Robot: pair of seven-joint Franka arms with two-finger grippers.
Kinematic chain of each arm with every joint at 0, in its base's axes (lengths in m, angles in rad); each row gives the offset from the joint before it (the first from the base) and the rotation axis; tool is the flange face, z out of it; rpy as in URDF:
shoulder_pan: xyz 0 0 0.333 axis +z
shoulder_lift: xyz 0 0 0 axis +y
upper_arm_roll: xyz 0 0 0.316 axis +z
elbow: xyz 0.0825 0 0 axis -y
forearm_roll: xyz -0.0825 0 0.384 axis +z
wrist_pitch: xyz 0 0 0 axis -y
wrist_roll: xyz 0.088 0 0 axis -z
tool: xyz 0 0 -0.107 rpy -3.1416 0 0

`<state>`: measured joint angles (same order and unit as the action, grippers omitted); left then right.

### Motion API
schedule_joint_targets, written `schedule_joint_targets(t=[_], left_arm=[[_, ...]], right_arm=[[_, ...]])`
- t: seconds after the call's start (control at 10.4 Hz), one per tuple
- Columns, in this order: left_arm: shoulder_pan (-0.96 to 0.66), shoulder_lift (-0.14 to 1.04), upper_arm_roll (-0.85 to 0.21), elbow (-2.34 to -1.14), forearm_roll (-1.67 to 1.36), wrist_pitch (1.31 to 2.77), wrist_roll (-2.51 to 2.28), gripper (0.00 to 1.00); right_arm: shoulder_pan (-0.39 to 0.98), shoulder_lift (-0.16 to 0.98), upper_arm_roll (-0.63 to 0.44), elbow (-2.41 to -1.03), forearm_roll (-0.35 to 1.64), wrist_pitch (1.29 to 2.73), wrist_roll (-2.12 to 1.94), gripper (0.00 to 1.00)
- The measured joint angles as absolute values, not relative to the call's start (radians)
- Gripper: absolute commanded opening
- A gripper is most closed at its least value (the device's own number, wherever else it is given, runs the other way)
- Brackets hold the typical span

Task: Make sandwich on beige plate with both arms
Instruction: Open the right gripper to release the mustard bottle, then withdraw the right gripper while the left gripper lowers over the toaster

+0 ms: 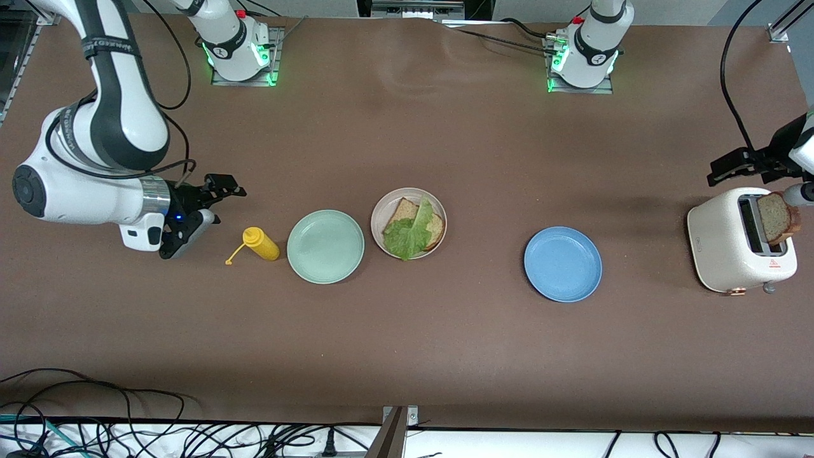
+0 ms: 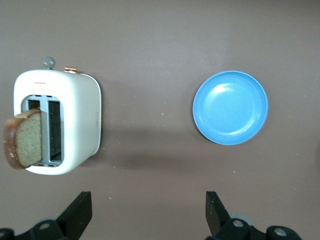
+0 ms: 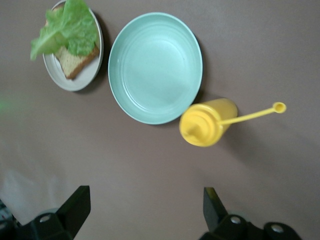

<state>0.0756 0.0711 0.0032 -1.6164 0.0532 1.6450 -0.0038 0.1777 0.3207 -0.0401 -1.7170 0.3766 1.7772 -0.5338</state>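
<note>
A round beige plate [image 1: 440, 216] sits mid-desk, holding one brown bread slice [image 1: 399, 212] under a ruffled green lettuce leaf [image 1: 408, 235]. Another brown bread slice [image 1: 777, 218] sticks up from the white toaster [image 1: 718, 248], which has a small red label too tiny to read. The left gripper [image 2: 148, 212] hangs near the toaster, jaws wide apart. The right gripper [image 1: 197, 213] is moving high above the desk near the yellow squeeze bottle [image 1: 261, 244], jaws apart.

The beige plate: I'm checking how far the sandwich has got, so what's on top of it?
On the beige plate lies one slice of brown bread with a lettuce leaf over it. No top slice yet. The leaf hides much of the bread, so nothing under it can be confirmed.
</note>
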Motion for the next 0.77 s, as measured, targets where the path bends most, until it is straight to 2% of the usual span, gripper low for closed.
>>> schedule_joint_targets(t=[0.29,0.58,0.77], left_arm=[[0.096,0.072,0.005,-1.621,0.11,1.678,-0.014,1.0],[0.147,0.076,0.007,-1.622,0.111,1.688,0.009,1.0],[0.164,0.079,0.007,-1.622,0.111,1.691,0.026,1.0]], right_arm=[[0.216,0.321,0.026,-1.671,0.27,1.777,-0.272,1.0],[0.187,0.311,0.018,-1.658,0.139,1.752,-0.237,1.0],[0.135,0.264,0.009,-1.653,0.117,1.719,-0.162,1.0]])
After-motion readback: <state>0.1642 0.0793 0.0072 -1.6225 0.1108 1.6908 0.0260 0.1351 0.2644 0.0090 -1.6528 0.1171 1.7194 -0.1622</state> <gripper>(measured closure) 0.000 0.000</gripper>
